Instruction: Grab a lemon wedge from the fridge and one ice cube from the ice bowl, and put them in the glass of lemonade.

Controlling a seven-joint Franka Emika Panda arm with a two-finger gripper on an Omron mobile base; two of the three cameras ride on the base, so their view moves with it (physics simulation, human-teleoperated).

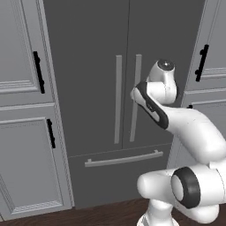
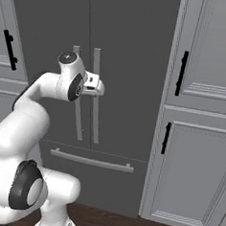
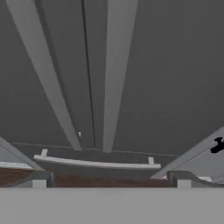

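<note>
jaws: spread wide, holding nothing | gripper [image 3: 111, 178]: close before the fridge [image 1: 88, 53], facing its right bar handle [image 3: 114, 83] | fridge: both doors shut, drawer handle [image 1: 123, 159] below | grey cabinets [image 2: 199, 141] flank the fridge

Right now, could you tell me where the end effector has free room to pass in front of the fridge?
The fridge is shut. Its door faces are bare between the two vertical handles and the side cabinets. Between the handles the gap is narrow. The open end effector faces that spot. Below, the drawer handle crosses the front; dark floor lies underneath.
</note>
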